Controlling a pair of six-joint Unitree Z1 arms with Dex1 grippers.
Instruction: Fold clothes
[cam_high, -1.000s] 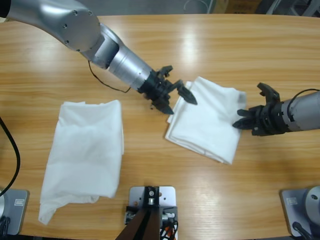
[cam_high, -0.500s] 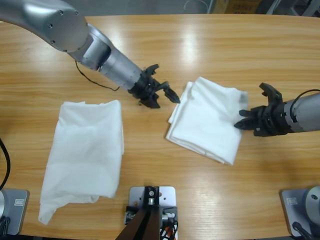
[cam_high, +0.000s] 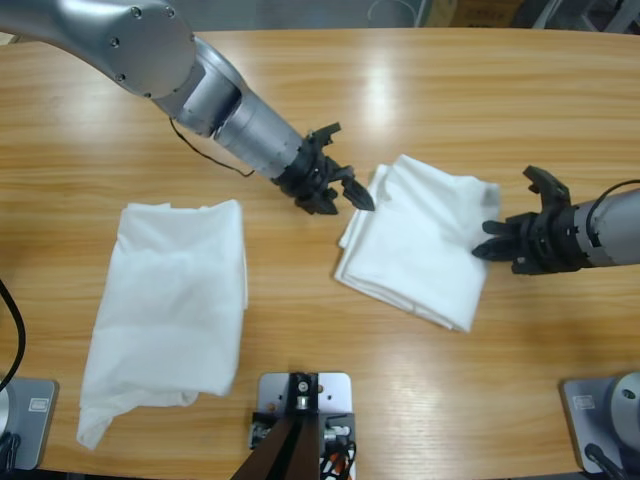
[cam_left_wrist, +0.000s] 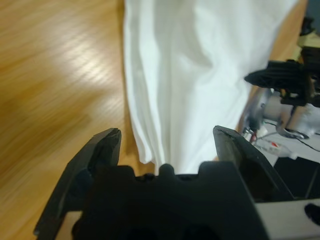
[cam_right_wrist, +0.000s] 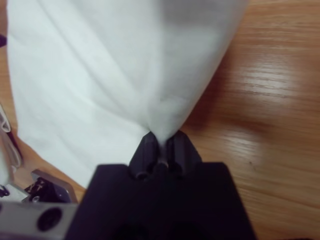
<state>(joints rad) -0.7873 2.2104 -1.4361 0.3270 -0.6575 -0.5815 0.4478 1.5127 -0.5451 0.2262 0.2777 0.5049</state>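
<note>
The folded shirt (cam_high: 415, 240) lies mid-desk (cam_high: 420, 90), long axis running between the arms; the right fingers (cam_high: 492, 240) are pinched shut on its near edge; the left fingers (cam_high: 352, 193) gape open just beside the opposite edge, not touching; a second shirt (cam_high: 170, 300) lies well apart.

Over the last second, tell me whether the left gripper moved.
Yes. The left gripper backed off up-left from the folded T-shirt, then came back toward its left edge, ending with open jaws just off that edge, slightly higher on the table than a second ago.
</note>
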